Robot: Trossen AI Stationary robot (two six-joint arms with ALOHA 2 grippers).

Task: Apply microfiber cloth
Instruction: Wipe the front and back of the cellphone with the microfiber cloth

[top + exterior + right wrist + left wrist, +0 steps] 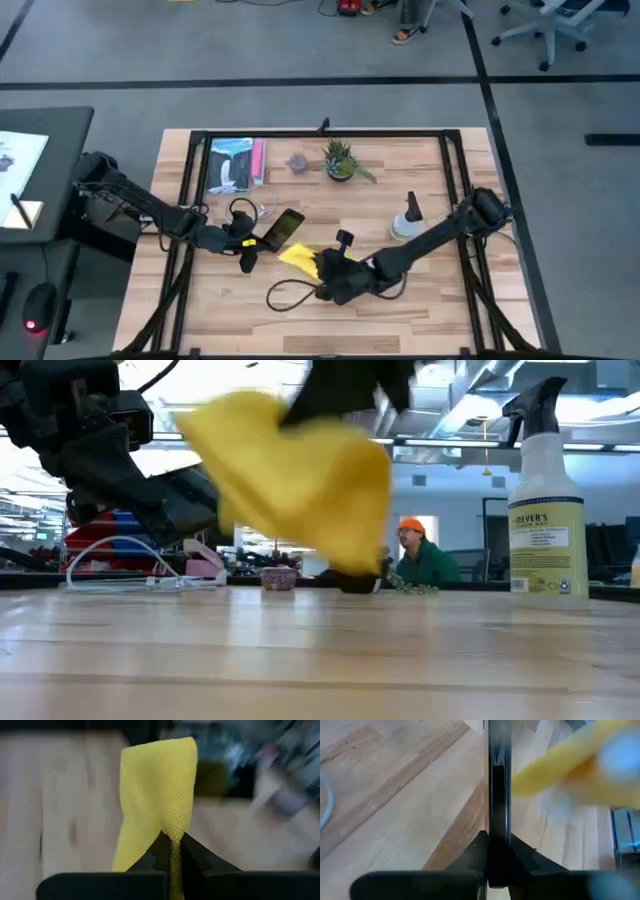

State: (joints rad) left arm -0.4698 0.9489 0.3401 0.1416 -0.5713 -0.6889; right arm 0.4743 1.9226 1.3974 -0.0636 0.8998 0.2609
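Note:
The yellow microfiber cloth point(299, 257) hangs in the air near the table's middle, held by my right gripper point(171, 838), which is shut on it. In the low view the cloth point(300, 475) is clear of the tabletop. Just to its far left is the black smartphone point(283, 228), slanted and held by my left gripper point(260, 240), which is shut on it. The left wrist view shows the phone point(498, 795) edge-on, with the cloth point(570, 765) beside its far end. Whether cloth and phone touch, I cannot tell. My left gripper pinches the smartphone's near-left end point(498, 851) between its two fingers, one on each flat face. It comes roughly level from the table's left, with the fingers along the phone. The phone sticks out past the fingers, off the table. My right gripper pinches a bunched fold of the cloth point(174, 831) between its two fingers, coming from the table's right. The cloth is lifted clear and drapes slack from the fingers.
A spray bottle point(408, 218) stands right of the middle. A potted plant point(340, 160), a small purple object point(297, 162) and a packaged item point(235, 165) sit along the far side. My right arm's own black cable loops near the front. A person point(420, 555) sits beyond the table.

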